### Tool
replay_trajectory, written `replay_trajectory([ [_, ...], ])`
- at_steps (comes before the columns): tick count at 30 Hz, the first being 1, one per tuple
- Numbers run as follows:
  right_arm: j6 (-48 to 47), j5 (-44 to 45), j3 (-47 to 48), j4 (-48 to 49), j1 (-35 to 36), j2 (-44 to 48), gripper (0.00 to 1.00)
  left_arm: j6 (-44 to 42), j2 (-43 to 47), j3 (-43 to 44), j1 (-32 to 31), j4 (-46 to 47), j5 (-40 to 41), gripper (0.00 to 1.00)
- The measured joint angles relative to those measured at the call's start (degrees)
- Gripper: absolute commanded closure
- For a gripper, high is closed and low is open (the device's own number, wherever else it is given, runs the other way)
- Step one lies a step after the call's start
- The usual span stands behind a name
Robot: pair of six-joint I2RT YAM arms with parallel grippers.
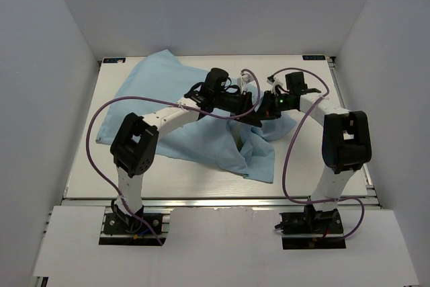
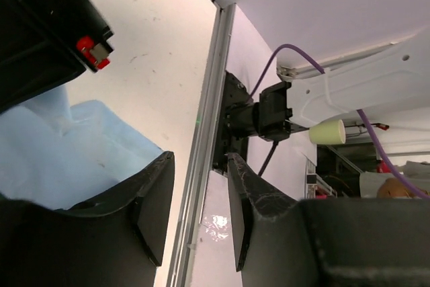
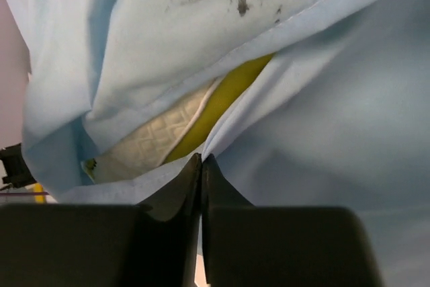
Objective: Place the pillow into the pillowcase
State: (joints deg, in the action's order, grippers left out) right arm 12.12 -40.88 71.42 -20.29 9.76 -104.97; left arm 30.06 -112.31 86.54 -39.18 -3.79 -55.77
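- Top view: the pillowcase point(image 1: 156, 84) sprawls from the far-left corner of the desk point(image 1: 91, 173) to its middle, and both arms meet over its bunched middle. Only a sliver of the pillow can be seen from here. That heap of folds could snag anything pushed deeper.
- Left wrist: the left end effector point(image 2: 198, 210) has its fingers apart and is gripping nothing, with blue cloth just beside it. With only one side held, the mouth may sag closed.
- Right wrist: the right end effector point(image 3: 201, 166) is pinched together on the pillowcase hem. The pillow point(image 3: 158, 136) peeks out of the opening, yellow rim showing. It's a thin pinch, so a tug could slip it.

Yellow-rimmed pillow point(image 3: 161, 136) inside rumpled light-blue pillowcase point(image 1: 151, 89)
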Motion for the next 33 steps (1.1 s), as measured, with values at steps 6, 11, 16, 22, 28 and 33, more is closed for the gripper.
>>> replay_trajectory([
  [6, -3.15, -0.04, -6.56, 0.09, -3.82, 2.10, 1.00, -2.19, -0.09, 3.34, 0.02, -4.35, 1.51, 0.49],
  [11, -7.26, 0.39, -11.93, -0.61, -13.40, 7.74, 1.00, -9.42, -3.02, 15.37, 0.13, -16.17, 12.26, 0.48],
  [16, -11.47, 0.22, -12.39, -0.96, -14.53, 10.16, 1.00, -14.14, -10.27, 26.21, 0.15, -23.17, 23.89, 0.49],
  [22, -12.76, 0.20, -14.34, -0.48, -14.16, 10.10, 1.00, -18.71, -18.21, 29.55, -1.22, -30.29, 34.01, 0.48],
  [28, -10.54, -1.81, -14.84, 1.73, -15.47, 10.10, 1.00, -22.51, -17.84, 25.35, -5.46, -30.91, 42.75, 0.49],
  [33, -5.40, -5.05, -12.98, 3.87, -17.20, 10.10, 1.00, -23.85, -15.45, 17.66, -6.32, -26.56, 48.22, 0.52],
])
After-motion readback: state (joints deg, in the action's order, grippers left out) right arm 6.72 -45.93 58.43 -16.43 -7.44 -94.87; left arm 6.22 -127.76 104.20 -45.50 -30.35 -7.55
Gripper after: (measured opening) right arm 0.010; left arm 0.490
